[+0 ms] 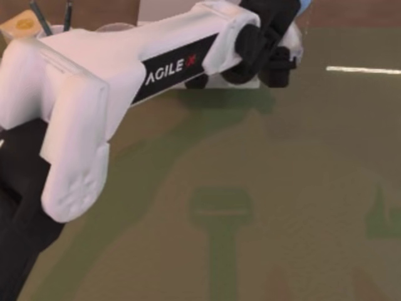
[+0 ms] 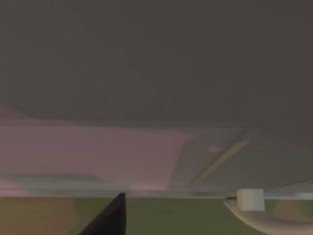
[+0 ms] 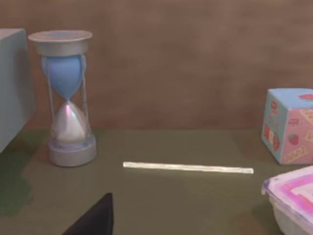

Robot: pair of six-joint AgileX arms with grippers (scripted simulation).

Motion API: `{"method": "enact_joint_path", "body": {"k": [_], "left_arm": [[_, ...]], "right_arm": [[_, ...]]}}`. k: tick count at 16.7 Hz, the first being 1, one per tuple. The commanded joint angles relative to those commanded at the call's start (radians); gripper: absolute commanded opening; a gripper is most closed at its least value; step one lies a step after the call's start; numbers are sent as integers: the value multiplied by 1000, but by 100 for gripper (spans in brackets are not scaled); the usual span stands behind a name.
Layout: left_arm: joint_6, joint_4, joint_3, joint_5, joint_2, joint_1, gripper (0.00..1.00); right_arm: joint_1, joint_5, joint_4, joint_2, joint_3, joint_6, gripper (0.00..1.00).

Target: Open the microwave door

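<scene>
The microwave [image 1: 188,12] sits at the table's [image 1: 263,207] far edge, left of centre in the top view, and most of it is hidden under our left arm [image 1: 94,94]. That arm reaches from the near left corner diagonally across to it. Our left gripper [image 1: 276,59] is at the microwave's front right corner, just above the table. We cannot tell how far its fingers are parted, nor whether they have hold of anything. One dark finger [image 2: 110,220] shows in the left wrist view, close under the door [image 2: 146,73], whose grey window fills that picture. A pale curved bar on a white block [image 2: 250,199] is probably the handle.

Our right arm is out of the top view. One dark finger [image 3: 95,218] shows in its wrist view, over bare table. Beyond it lie a thin white stick [image 3: 188,168] and a lidded tub [image 3: 293,196]. Farther off stand an hourglass [image 3: 66,98] beside the microwave and a patterned box [image 3: 288,125].
</scene>
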Motion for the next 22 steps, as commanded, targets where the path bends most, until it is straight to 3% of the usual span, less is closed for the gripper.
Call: {"method": "enact_joint_path", "body": {"k": [10,18,19,22], "left_arm": [[0,0,0,0,0,0,2],[0,0,0,0,0,0,0],[-1,-7,-61,10,-29,-38,0],[-5,18,-103,-2,-56,-39,0]], "right_arm": [[0,0,0,0,0,0,100],[0,0,0,0,0,0,100],[0,0,0,0,0,0,100],[0,0,0,0,0,0,100]]}}
